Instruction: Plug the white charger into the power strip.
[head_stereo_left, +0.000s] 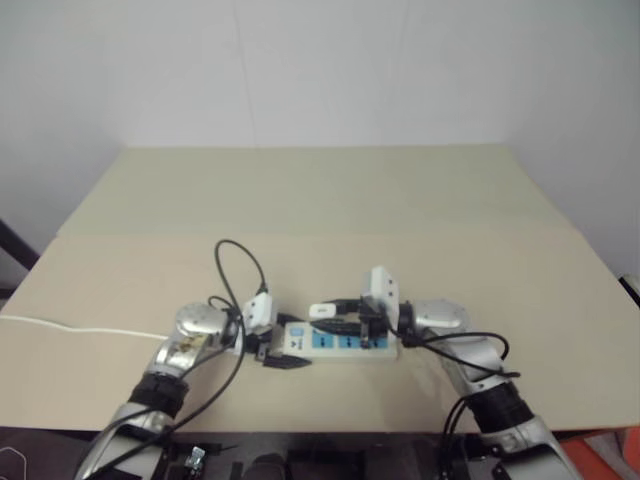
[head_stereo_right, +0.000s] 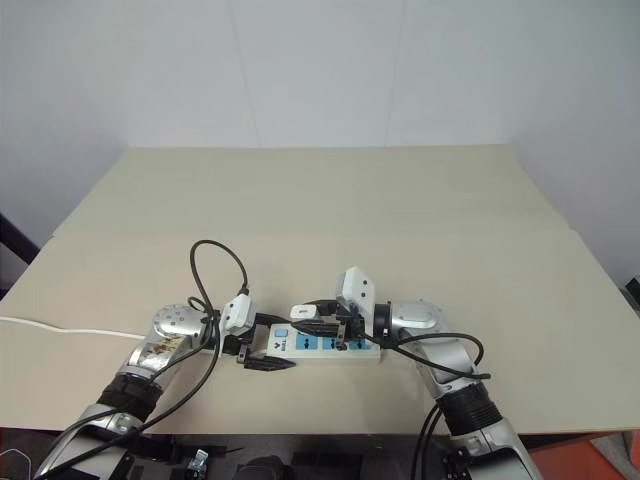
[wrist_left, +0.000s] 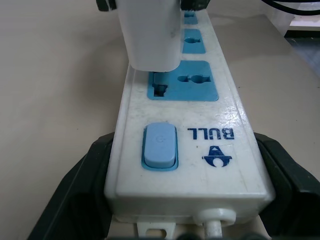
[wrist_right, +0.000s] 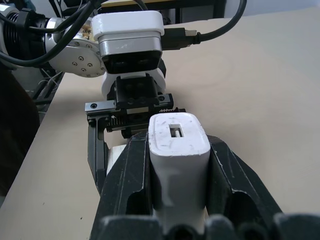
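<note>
Left gripper (wrist_left: 182, 200) clamped across the switch end of the long white plastic power strip (wrist_left: 200, 145) with blue socket faces, flat on the beige table (head_stereo_left: 330, 200). Right gripper (wrist_right: 177, 170) closed on the small white cube-shaped charger (wrist_right: 177, 165), poised over the blue socket nearest the left gripper's fingers (wrist_left: 82, 190), prongs not yet at its slots.

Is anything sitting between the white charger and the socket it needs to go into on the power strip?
Nothing visible does. The right gripper holds the white charger over the blue socket nearest the switch, and the left gripper clamps the power strip at its switch end.
</note>
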